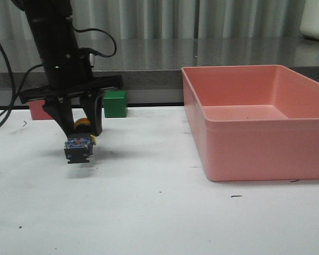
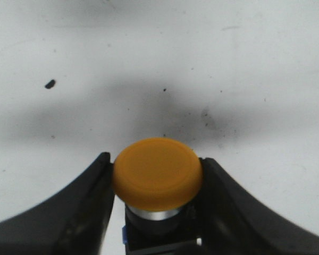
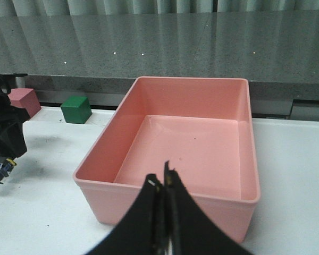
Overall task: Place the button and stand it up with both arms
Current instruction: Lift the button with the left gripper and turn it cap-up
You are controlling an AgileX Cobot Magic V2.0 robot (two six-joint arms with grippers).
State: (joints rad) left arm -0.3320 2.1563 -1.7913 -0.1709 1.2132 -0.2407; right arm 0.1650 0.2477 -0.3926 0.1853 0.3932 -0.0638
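The left gripper (image 1: 81,126), fingers pinching the yellow-capped, dark-based push button (image 1: 78,143), holds it base-down near the white bench's (image 1: 149,212) left edge, apparently for standing; the right gripper's (image 3: 162,183) fingers are pressed together.

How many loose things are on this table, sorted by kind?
Push button, held by the left gripper: 1
Cubes: 2, one green cube, one red cube
Pink bin: 1
Total: 4
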